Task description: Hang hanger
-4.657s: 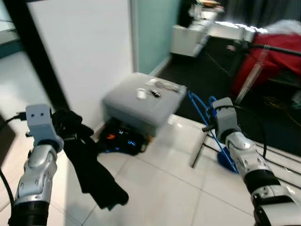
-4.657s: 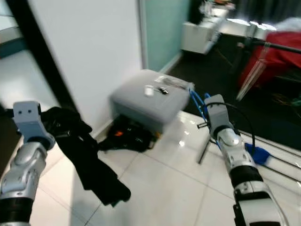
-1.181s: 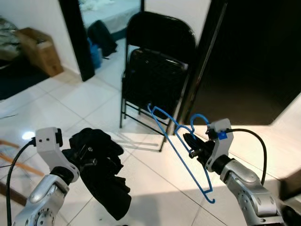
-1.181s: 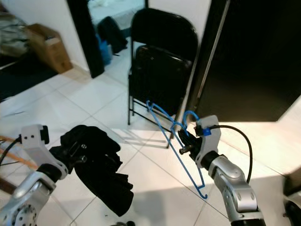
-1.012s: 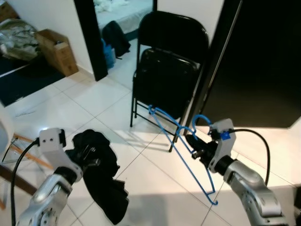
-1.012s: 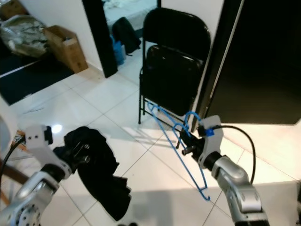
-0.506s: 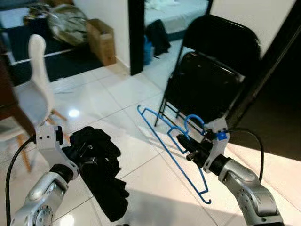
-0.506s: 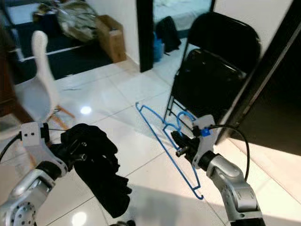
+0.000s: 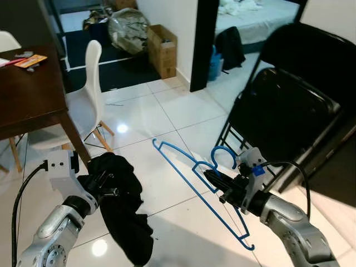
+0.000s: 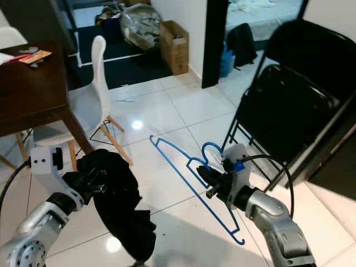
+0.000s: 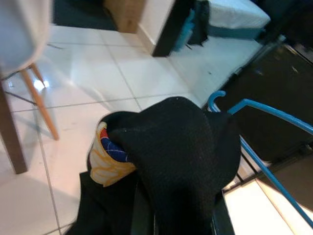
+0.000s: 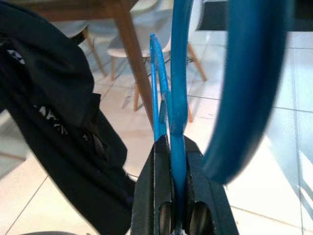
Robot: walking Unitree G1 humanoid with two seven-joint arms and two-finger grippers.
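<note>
A thin blue wire hanger [image 9: 196, 186], its hook curled upward, is pinched between the narrow jaws of the right gripper [image 9: 218, 186], held in the air over the glossy white tile floor [image 9: 150, 119] in front of the black folding chair [image 9: 283, 108]. The right arm reaches forward, low. The left gripper [image 9: 103, 186], raised beside it, has its jaws buried in a limp black knit garment [image 9: 123, 214] that drapes downward; their gap cannot be told.
</note>
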